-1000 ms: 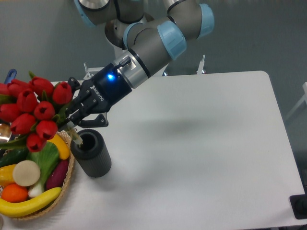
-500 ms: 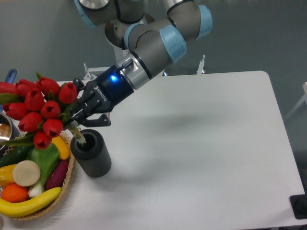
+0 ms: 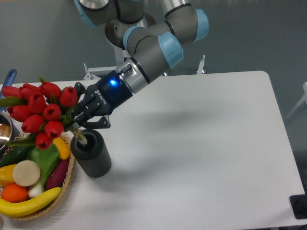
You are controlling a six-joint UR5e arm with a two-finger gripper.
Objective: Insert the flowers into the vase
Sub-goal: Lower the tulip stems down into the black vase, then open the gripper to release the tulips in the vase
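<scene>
Jaws (image 3: 78, 120) gripping flowers (image 3: 41, 111), stems over vase (image 3: 91, 153)

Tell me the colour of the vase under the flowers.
Dark grey, nearly black, vase with faintly ribbed sides, as seen in the fixed camera view.

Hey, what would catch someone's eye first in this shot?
The bunch of red tulips at the left, tilted and gripped at the stems by the robot's black hand. Just below, the stem ends sit at the mouth of the dark grey vase, beside a wicker basket of colourful fruit and vegetables.
</scene>
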